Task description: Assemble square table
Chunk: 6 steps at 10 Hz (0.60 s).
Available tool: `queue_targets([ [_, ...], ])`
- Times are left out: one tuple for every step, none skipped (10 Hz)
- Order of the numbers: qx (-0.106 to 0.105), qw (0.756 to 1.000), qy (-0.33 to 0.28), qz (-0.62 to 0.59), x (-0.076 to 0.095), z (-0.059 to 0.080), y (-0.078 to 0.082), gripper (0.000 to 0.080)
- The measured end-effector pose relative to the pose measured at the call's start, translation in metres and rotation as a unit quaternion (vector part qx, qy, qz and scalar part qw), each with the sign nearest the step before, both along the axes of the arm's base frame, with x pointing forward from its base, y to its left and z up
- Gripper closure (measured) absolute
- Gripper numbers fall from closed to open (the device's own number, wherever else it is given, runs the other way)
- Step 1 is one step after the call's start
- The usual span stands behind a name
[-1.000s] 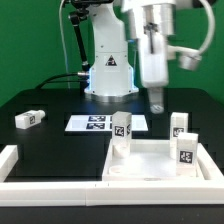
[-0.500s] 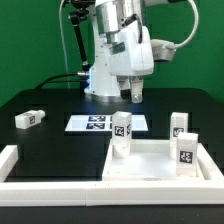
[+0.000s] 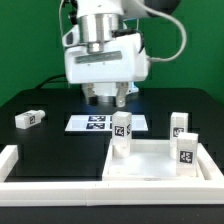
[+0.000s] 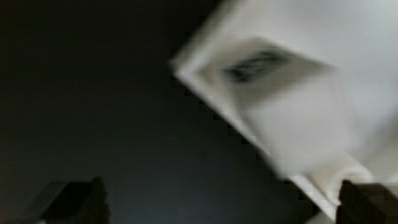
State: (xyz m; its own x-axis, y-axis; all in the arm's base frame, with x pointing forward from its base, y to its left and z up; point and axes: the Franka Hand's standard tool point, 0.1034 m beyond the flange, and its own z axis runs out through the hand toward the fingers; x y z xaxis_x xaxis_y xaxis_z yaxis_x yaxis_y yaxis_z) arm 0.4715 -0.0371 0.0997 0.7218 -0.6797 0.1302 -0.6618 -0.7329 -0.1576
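Tool empty, fingers apart, above marker board. Square table on worktop, three legs upright.

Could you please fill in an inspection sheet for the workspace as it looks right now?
Surface: black table, low white border wall along the near edge.
Job's things: square tabletop lies recessed face up; three legs stand in its corners, a fourth leg lies apart at the exterior view's left.
Clutter: nothing seen.
Claw: claw hangs above the marker board, holding nothing; opening unclear.
Cables: black cable beside the arm.
Surroundings: green backdrop.
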Motion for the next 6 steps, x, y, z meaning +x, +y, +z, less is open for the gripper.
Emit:
queue_targets([
  [-0.021,0.998,0.003,0.06,-0.027,-0.005,-0.03,0.0151],
  [-0.032,0.993,0.001,0.111,-0.039,0.0,-0.052,0.0151],
  [-0.039,0.991,-0.005,0.126,-0.043,0.005,-0.072,0.0151],
  [-0.042,0.988,-0.002,0.146,-0.041,0.003,-0.063,0.0151],
  [-0.041,0.988,-0.001,0.146,-0.041,0.002,-0.061,0.0151],
  [-0.041,0.989,-0.001,0.144,-0.042,0.002,-0.062,0.0151],
])
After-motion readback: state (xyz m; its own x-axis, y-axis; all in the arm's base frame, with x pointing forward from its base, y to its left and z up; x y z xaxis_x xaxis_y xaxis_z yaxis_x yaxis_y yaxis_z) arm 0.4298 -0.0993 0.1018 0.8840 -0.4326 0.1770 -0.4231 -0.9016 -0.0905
